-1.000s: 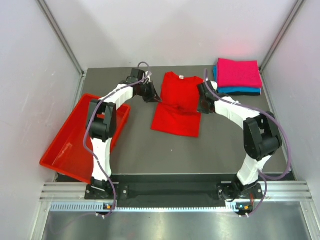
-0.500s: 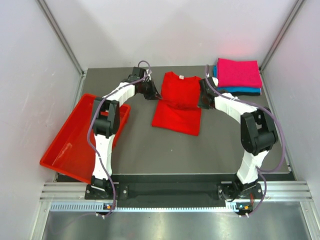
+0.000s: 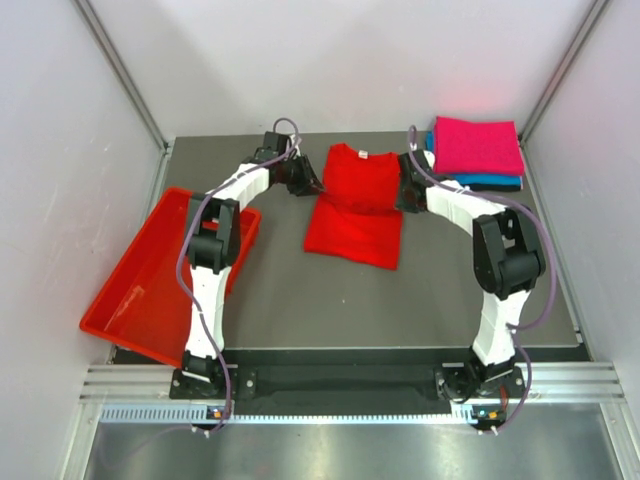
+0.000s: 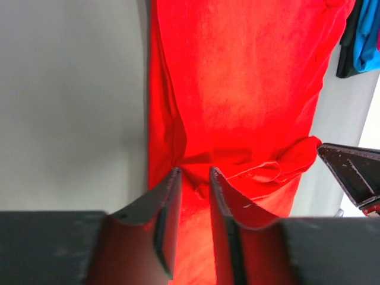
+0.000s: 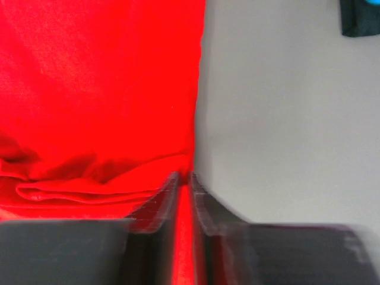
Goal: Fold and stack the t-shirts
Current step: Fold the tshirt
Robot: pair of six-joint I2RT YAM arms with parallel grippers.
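Red t-shirt (image 3: 355,205) lies on the tabletop (image 3: 300,300) between my two tools, partly folded, with its upper half spread toward the back. My left tool (image 3: 311,184) sits at its left edge with the fingers standing apart and red cloth showing through the gap. I judge it has let go. My right tool (image 3: 403,190) is at the opposite edge, fingers almost together with only a thin line of red between them, so it looks clamped on the hem there.

That mismatch is the risk. If I pull the right tool away while it is pinching and the left side is free, the top layer could slide toward the right tool and skew the fold. Just beyond my left fingertips the cloth is bunched into a loose ridge near the fold line. If left as it is, the shirt will stack lumpy on the magenta-pink t-shirt (image 3: 478,145) and the teal-blue t-shirt (image 3: 480,181) piled past my right tool. A finger could also snag that ridge as the left tool backs off.

Compared with a second ago, both arms reach farther out, the right tool has moved up along the shirt's edge toward the collar end, and the left tool's fingers have parted
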